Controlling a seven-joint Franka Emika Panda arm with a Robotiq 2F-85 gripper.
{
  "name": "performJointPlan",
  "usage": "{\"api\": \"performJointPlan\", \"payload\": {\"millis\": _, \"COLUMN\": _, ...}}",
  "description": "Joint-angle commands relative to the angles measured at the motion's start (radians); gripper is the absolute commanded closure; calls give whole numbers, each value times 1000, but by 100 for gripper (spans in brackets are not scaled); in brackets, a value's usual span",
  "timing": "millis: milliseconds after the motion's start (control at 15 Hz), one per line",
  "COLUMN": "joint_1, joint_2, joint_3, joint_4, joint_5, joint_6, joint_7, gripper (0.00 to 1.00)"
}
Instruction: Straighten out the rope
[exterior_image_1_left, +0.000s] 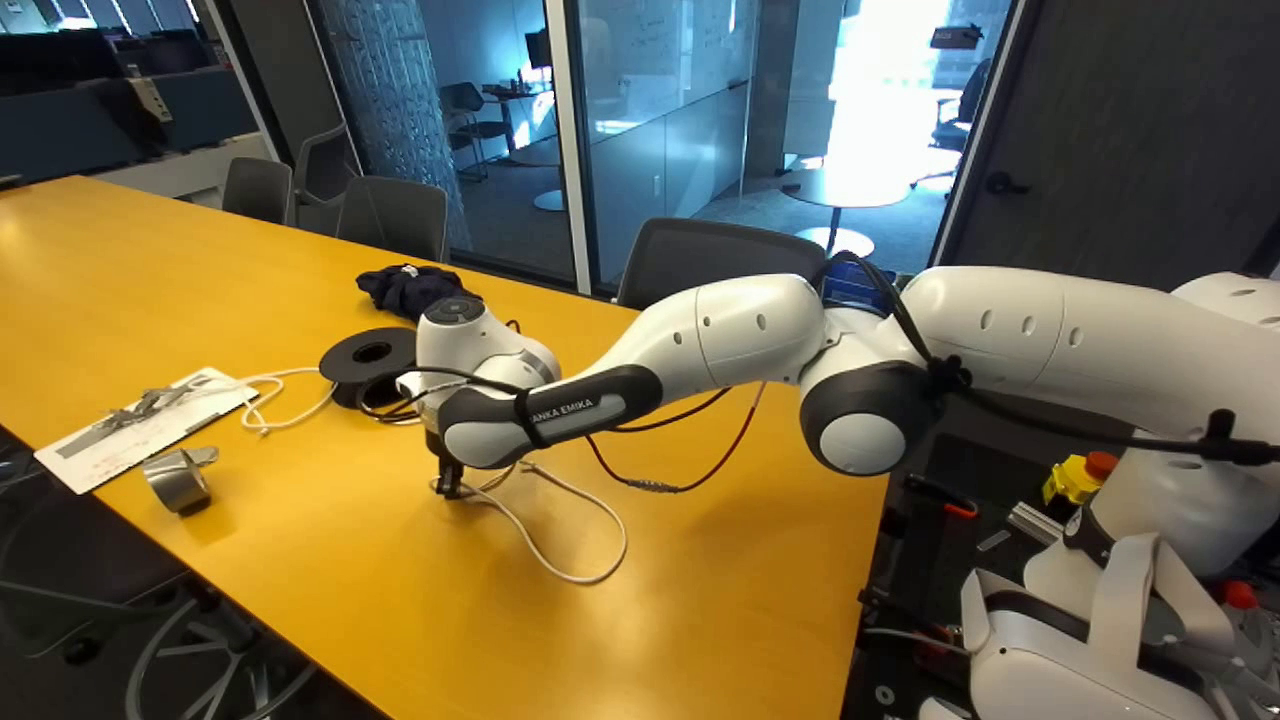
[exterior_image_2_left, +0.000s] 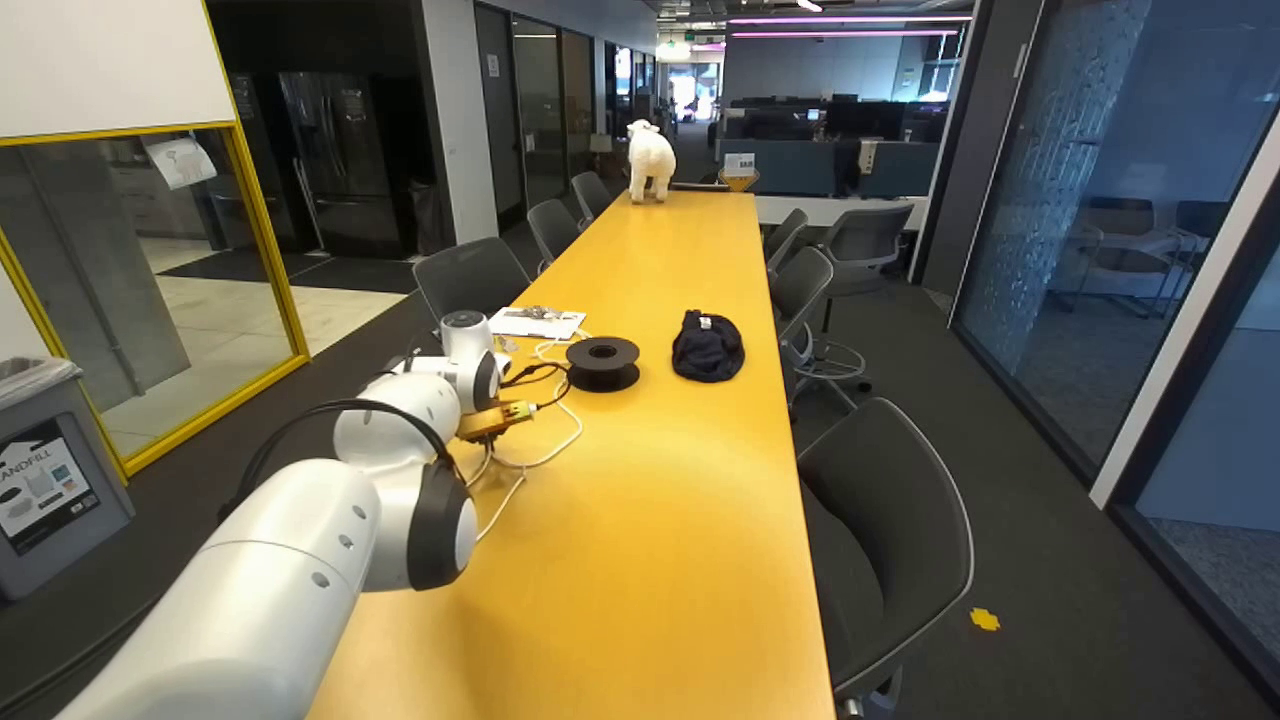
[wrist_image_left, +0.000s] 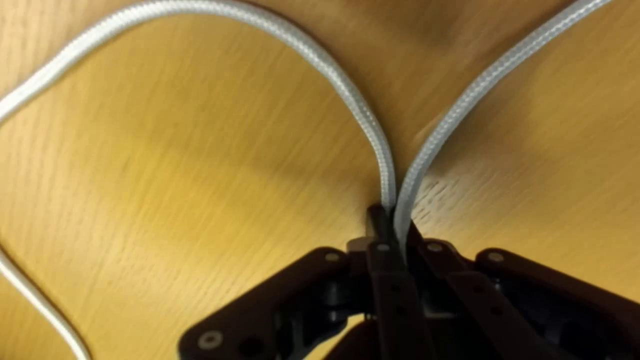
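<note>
The rope (exterior_image_1_left: 590, 580) is a thin white cord lying in a wide loop on the table, on the robot-base side of my gripper. Part of it shows beside the arm in an exterior view (exterior_image_2_left: 502, 507). In the wrist view the rope (wrist_image_left: 320, 57) arches in from the left, and a second strand comes in from the upper right. Both strands meet at my gripper (wrist_image_left: 397, 225), whose fingers are shut on the rope close to the tabletop. The gripper (exterior_image_1_left: 449, 490) points down; the arm mostly hides it in an exterior view. The rope's pinched part is hidden between the fingers.
A black spool (exterior_image_1_left: 368, 360) stands beyond the gripper, with a dark cap (exterior_image_2_left: 708, 347) nearby. A white cable (exterior_image_1_left: 265, 400) lies between the spool and a flat white strip (exterior_image_1_left: 150, 430). A silver tape roll (exterior_image_1_left: 178, 485) sits near the table edge. A red-black cable (exterior_image_1_left: 690, 487) hangs under the arm.
</note>
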Motion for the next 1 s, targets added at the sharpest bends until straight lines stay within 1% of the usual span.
{"api": "performJointPlan", "payload": {"millis": 0, "joint_1": 27, "joint_2": 6, "joint_3": -79, "joint_4": -61, "joint_5": -63, "joint_6": 219, "joint_7": 92, "gripper": 95}}
{"api": "performJointPlan", "payload": {"millis": 133, "joint_1": 41, "joint_2": 10, "joint_3": -129, "joint_4": -95, "joint_5": -95, "joint_6": 339, "joint_7": 167, "gripper": 96}}
{"api": "performJointPlan", "payload": {"millis": 267, "joint_1": 59, "joint_2": 10, "joint_3": -193, "joint_4": -138, "joint_5": -133, "joint_6": 453, "joint_7": 253, "gripper": 96}}
{"api": "performJointPlan", "payload": {"millis": 400, "joint_1": 77, "joint_2": 8, "joint_3": -255, "joint_4": -177, "joint_5": -162, "joint_6": 529, "joint_7": 335, "gripper": 96}}
{"api": "performJointPlan", "payload": {"millis": 467, "joint_1": 80, "joint_2": 10, "joint_3": -267, "joint_4": -183, "joint_5": -196, "joint_6": 550, "joint_7": 379, "gripper": 96}}
{"api": "performJointPlan", "payload": {"millis": 533, "joint_1": 96, "joint_2": -15, "joint_3": -303, "joint_4": -241, "joint_5": -189, "joint_6": 581, "joint_7": 405, "gripper": 96}}
{"api": "performJointPlan", "payload": {"millis": 600, "joint_1": 106, "joint_2": -27, "joint_3": -322, "joint_4": -271, "joint_5": -200, "joint_6": 601, "joint_7": 436, "gripper": 95}}
{"api": "performJointPlan", "payload": {"millis": 667, "joint_1": 115, "joint_2": -49, "joint_3": -327, "joint_4": -313, "joint_5": -200, "joint_6": 608, "joint_7": 440, "gripper": 70}}
{"api": "performJointPlan", "payload": {"millis": 733, "joint_1": 124, "joint_2": -68, "joint_3": -331, "joint_4": -352, "joint_5": -202, "joint_6": 621, "joint_7": 445, "gripper": 70}}
{"api": "performJointPlan", "payload": {"millis": 800, "joint_1": 120, "joint_2": -113, "joint_3": -278, "joint_4": -416, "joint_5": -187, "joint_6": 603, "joint_7": 385, "gripper": 64}}
{"api": "performJointPlan", "payload": {"millis": 867, "joint_1": 116, "joint_2": -139, "joint_3": -251, "joint_4": -453, "joint_5": -182, "joint_6": 598, "joint_7": 354, "gripper": 57}}
{"api": "performJointPlan", "payload": {"millis": 933, "joint_1": 103, "joint_2": -169, "joint_3": -206, "joint_4": -485, "joint_5": -174, "joint_6": 581, "joint_7": 308, "gripper": 51}}
